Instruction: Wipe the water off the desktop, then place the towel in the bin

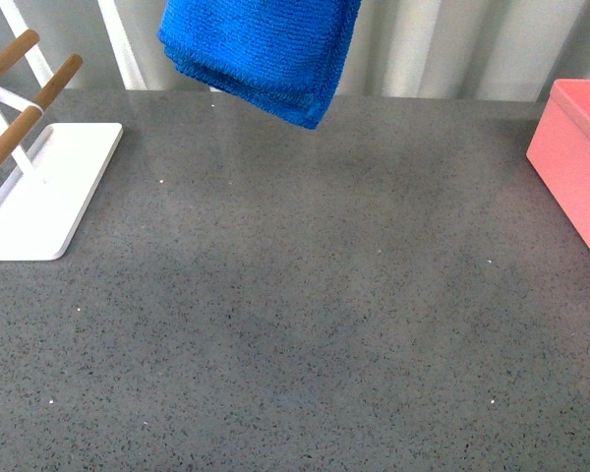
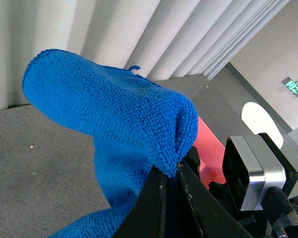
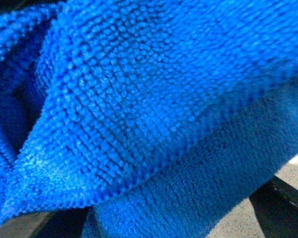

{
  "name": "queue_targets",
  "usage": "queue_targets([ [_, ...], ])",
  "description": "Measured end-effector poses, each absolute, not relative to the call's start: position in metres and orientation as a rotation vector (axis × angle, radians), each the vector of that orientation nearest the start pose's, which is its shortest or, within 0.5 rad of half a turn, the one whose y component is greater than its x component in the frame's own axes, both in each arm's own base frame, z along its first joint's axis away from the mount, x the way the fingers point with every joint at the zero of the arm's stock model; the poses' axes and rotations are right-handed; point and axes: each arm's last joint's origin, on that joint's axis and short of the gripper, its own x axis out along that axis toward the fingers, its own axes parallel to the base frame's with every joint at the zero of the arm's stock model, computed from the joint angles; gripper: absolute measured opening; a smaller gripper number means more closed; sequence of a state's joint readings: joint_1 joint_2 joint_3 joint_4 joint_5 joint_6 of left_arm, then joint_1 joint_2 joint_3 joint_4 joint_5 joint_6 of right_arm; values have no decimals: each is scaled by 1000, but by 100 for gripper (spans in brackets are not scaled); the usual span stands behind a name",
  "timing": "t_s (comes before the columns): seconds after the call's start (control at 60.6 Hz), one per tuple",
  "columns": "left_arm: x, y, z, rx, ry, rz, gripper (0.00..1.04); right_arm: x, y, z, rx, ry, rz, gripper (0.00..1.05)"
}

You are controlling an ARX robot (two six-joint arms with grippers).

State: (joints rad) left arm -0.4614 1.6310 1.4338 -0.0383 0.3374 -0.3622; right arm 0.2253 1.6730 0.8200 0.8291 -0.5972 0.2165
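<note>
1. The blue towel [image 1: 261, 49] is hanging in the air at top centre, its upper part running out of frame.
2. The speckled grey desktop [image 1: 295, 324] is stretching out beneath it, not touching it.
3. A white rack [image 1: 49, 187] with wooden bars [image 1: 57, 81] is standing far left.
4. The pink bin [image 1: 580, 157] is sitting at the right edge, partly cropped.

One sign [image 2: 293, 87] is noted in the left wrist view: a small green-lit panel with white marks, mounted on the pale wall [image 2: 268, 49] far behind. Its marks are too small to be read. No legible text, brand or number is recorded elsewhere.
</note>
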Motion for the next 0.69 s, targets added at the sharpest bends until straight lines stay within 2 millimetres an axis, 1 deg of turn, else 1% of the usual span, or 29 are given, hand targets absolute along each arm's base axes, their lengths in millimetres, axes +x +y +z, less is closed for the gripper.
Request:
queue_targets([
  [0.05,336,-178,356,-330,385,-743,3,333,95,219,208,106,818,76],
  [0.099,336,-178,356,-336,387,-746,3,333,96,220,207,104,818,71],
  [0.182,337,-178,356,-339,389,-745,3,333,98,220,210,97,818,56],
  [0.264,338,-178,356,-340,388,-746,3,334,99,220,214,95,818,46],
  [0.314,338,-178,356,-342,388,-745,3,335,99,220,220,93,819,37],
  [0.396,339,-178,356,-343,391,-743,3,335,100,220,222,93,821,26],
  [0.479,341,-176,355,-345,393,-737,3,335,100,221,224,90,819,12],
  [0.561,343,-174,355,-346,396,-728,3,335,100,221,225,90,818,5],
  [0.693,348,-170,353,-349,398,-712,3,336,98,222,226,90,812,5],
])
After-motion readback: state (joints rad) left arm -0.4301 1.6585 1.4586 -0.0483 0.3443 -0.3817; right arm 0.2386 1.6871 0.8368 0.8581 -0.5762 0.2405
